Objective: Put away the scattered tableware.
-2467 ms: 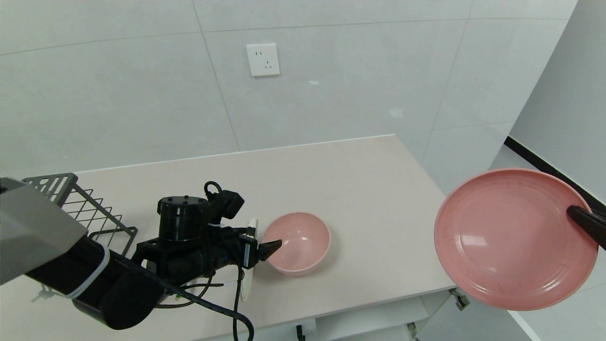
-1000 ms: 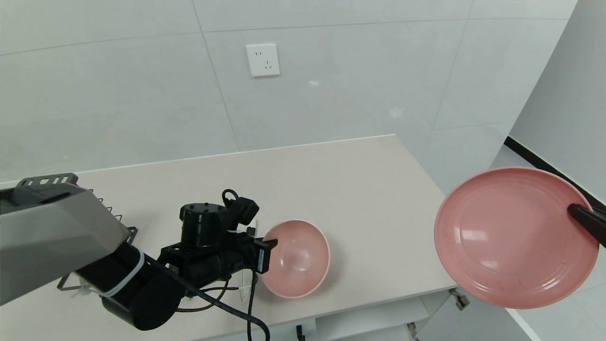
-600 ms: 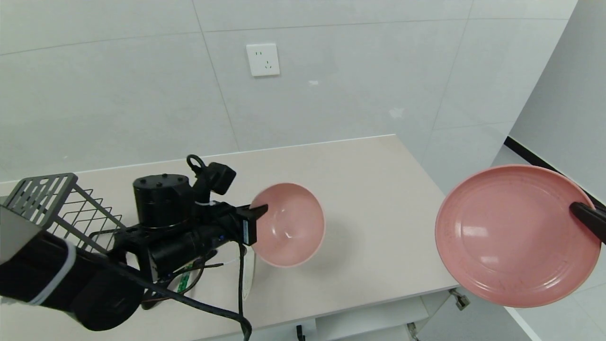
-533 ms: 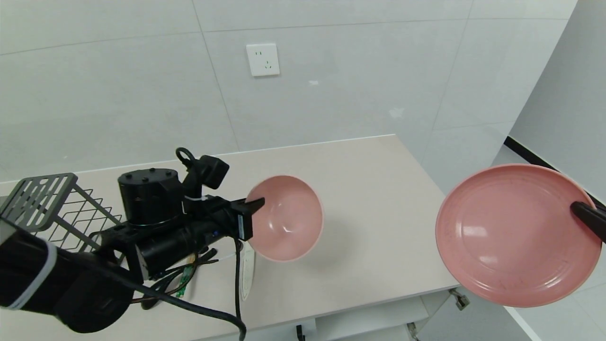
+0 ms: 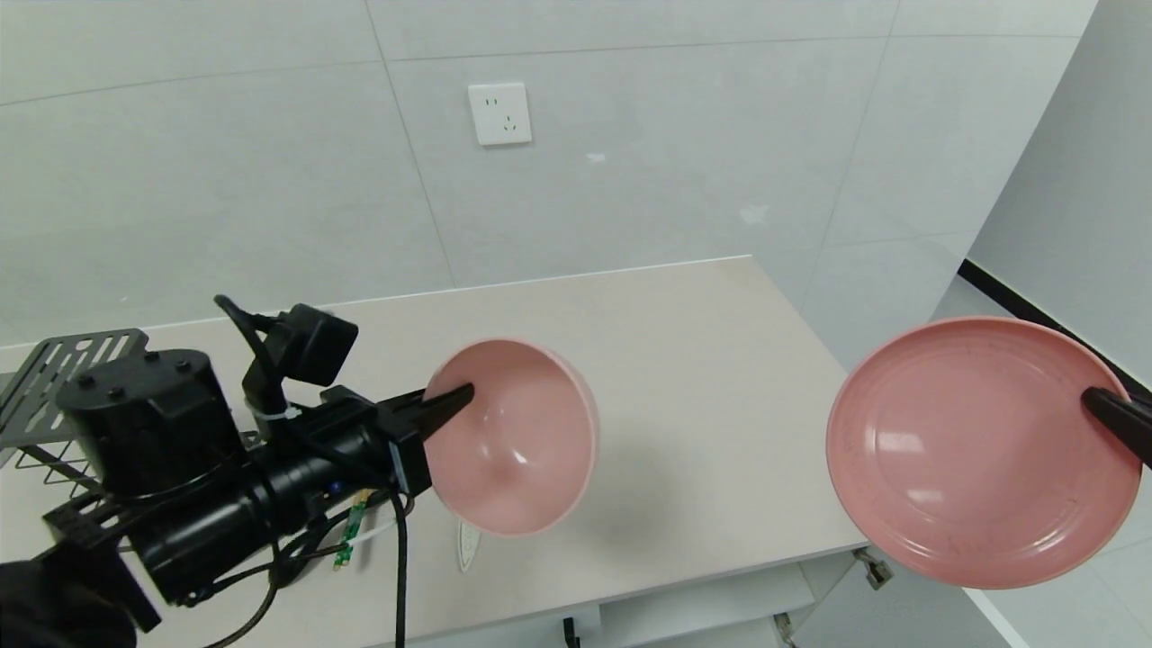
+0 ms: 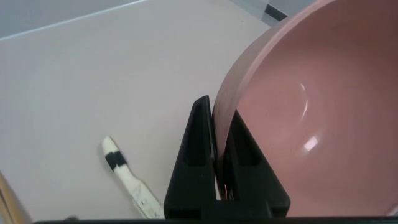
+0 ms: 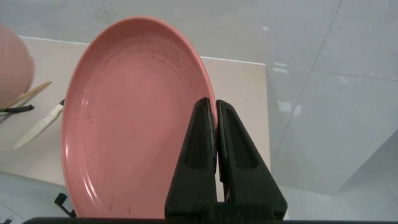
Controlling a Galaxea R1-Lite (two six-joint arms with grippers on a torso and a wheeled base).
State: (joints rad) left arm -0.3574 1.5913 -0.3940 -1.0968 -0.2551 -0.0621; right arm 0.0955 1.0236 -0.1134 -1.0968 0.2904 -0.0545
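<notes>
My left gripper (image 5: 456, 399) is shut on the rim of a pink bowl (image 5: 517, 441), which hangs tilted above the table (image 5: 702, 360) with its hollow facing me. In the left wrist view the fingers pinch the bowl (image 6: 311, 106) wall, one inside and one outside, at the gripper (image 6: 219, 117). Off the table's right edge, my right gripper (image 5: 1096, 402) is shut on the rim of a pink plate (image 5: 963, 450) held in the air. The right wrist view shows the plate (image 7: 130, 130) tilted on edge in that gripper (image 7: 212, 107).
A white-handled knife (image 6: 127, 182) lies on the table under the bowl, its tip (image 5: 468, 543) near the front edge. A wooden utensil (image 7: 25, 96) lies beside the knife. A black wire rack (image 5: 54, 355) stands at the table's left end. A tiled wall backs the table.
My left gripper shut on the bowl's rim, lifted it off the table and carried it up and left, tilting it. The plate in my right gripper has barely moved.
</notes>
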